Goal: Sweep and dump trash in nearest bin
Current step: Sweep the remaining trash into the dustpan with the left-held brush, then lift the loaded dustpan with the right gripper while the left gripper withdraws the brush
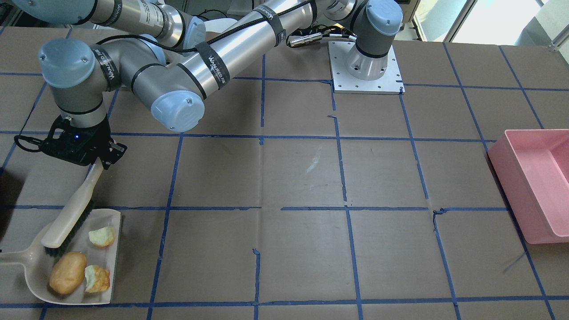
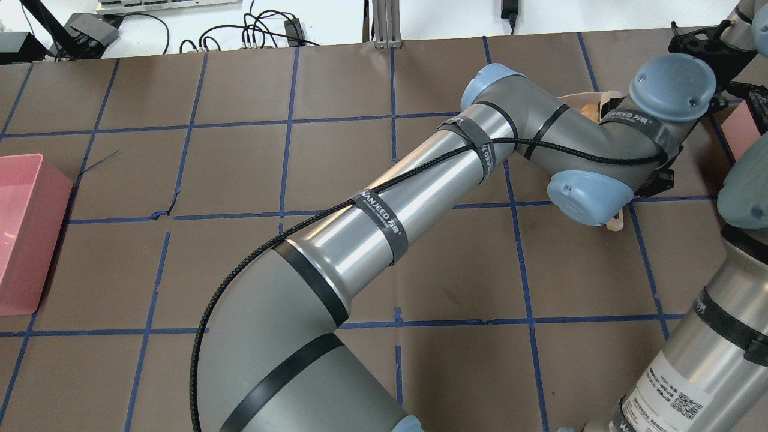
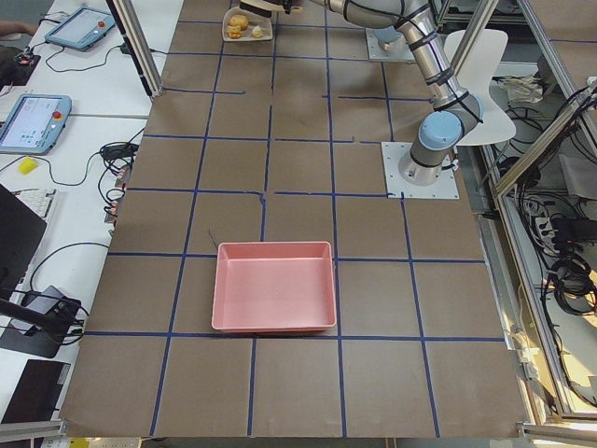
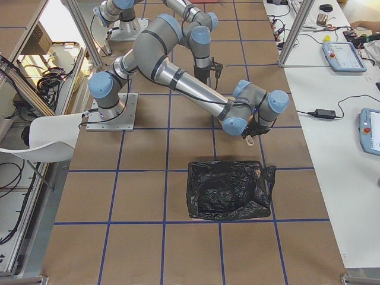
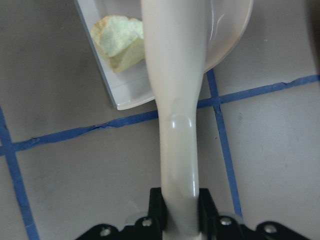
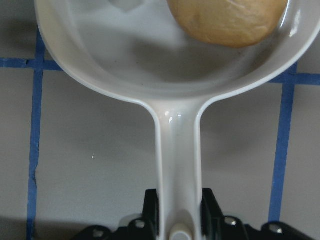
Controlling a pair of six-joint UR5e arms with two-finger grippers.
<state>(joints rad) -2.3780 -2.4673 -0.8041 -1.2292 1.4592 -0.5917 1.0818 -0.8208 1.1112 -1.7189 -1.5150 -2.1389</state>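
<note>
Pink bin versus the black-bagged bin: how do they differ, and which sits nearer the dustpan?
Lining: the pink bin is bare plastic; the black-bagged bin is lined with a crumpled black bag. Position: the pink bin stands far from the dustpan; the black-bagged bin sits close to the right gripper, which holds that dustpan. Both are rectangular and open-topped.

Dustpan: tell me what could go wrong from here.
1. The pale chunks lie near the dustpan's open lip; a forward tilt on lifting could roll them off.
2. The brush, held by the left gripper, sits over the dustpan; raising the dustpan could knock against it.
</note>
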